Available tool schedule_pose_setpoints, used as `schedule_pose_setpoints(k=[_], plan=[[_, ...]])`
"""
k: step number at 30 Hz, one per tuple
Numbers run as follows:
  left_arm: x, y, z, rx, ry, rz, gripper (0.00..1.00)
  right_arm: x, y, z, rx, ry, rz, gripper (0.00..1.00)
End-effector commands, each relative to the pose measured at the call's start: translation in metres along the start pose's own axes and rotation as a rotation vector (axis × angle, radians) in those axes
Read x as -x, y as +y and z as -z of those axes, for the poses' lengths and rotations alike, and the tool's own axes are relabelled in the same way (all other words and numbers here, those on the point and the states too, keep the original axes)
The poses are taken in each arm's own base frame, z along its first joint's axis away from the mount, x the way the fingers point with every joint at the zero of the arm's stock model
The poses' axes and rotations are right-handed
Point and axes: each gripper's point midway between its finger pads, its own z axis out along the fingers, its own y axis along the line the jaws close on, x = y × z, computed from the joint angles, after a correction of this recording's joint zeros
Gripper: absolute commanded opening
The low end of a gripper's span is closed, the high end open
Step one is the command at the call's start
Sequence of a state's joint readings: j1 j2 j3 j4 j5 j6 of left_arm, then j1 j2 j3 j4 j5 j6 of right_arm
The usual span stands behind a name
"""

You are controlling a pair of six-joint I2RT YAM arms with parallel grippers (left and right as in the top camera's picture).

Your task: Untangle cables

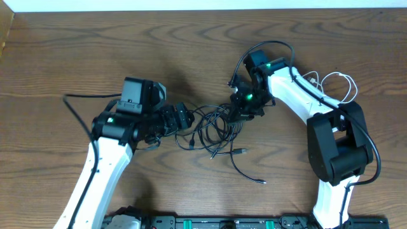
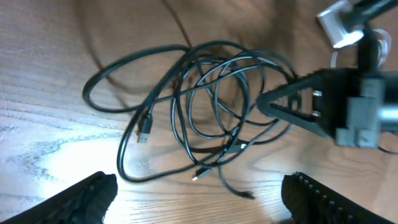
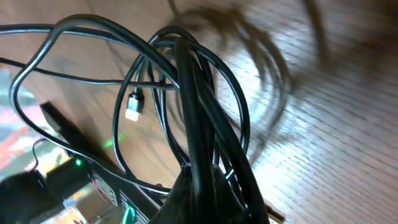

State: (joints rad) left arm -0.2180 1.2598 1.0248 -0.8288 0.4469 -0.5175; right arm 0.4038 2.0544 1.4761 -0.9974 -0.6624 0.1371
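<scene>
A knot of thin black cables lies mid-table, with loose ends trailing toward the front. My right gripper is at the knot's right edge, shut on a bundle of black strands that rise from between its fingers. The left wrist view shows that same gripper pinching the tangle. My left gripper sits at the knot's left side, its fingers spread wide with the tangle below and between them. A white cable lies apart at the right, behind the right arm.
The right arm's bulky base stands at the right front. A black equipment rail runs along the table's front edge. The left arm's own thick wire loops out to the left. The table's far edge is at the top.
</scene>
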Motion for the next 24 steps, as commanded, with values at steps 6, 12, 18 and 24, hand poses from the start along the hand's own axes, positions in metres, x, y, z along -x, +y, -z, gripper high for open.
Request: schedule_pose_setpoints(k=[6,12,18,24], plan=[[-0.003,0.000,-0.019,0.016,0.068,-0.016,0.88,-0.007,0.021,-0.012,0.040,0.029,0.131,0.01],[-0.003,-0.003,-0.028,0.024,0.077,-0.033,0.88,-0.007,0.022,-0.013,0.040,0.028,0.135,0.04],[-0.001,0.008,-0.041,0.088,0.088,-0.030,0.85,-0.007,0.022,-0.013,0.040,0.029,0.135,0.12],[-0.002,0.015,-0.055,0.112,0.123,-0.015,0.79,-0.008,0.023,-0.013,0.040,0.031,0.136,0.12]])
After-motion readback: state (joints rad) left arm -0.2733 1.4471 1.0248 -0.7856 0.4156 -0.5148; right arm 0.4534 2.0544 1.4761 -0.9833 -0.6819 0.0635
